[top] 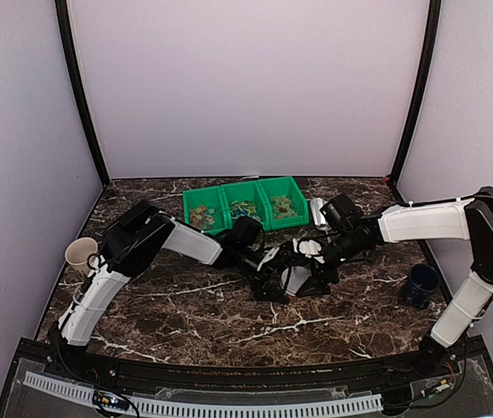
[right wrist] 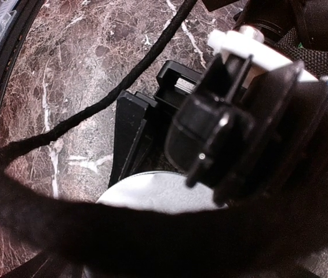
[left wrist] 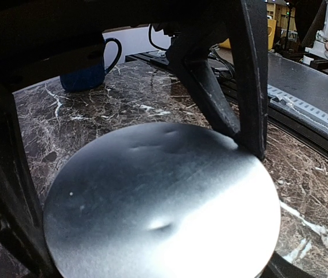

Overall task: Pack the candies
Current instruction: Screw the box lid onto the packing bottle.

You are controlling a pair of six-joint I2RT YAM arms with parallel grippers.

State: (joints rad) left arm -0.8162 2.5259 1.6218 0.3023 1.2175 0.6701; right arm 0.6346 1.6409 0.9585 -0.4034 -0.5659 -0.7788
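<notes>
Left arm [top: 107, 283]: elbow raised, forearm reaching low to mid-table. Left gripper [top: 274, 279]: spread wide, fingers [left wrist: 251, 104] against the round tin [left wrist: 164, 214]. Right arm [top: 434, 222]: forearm stretched leftward. Right gripper [top: 312, 259]: beside the left; I cannot read its jaws.

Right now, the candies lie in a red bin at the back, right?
No: the bin is green, not red. The top view shows the candies lying in it at the back.
</notes>
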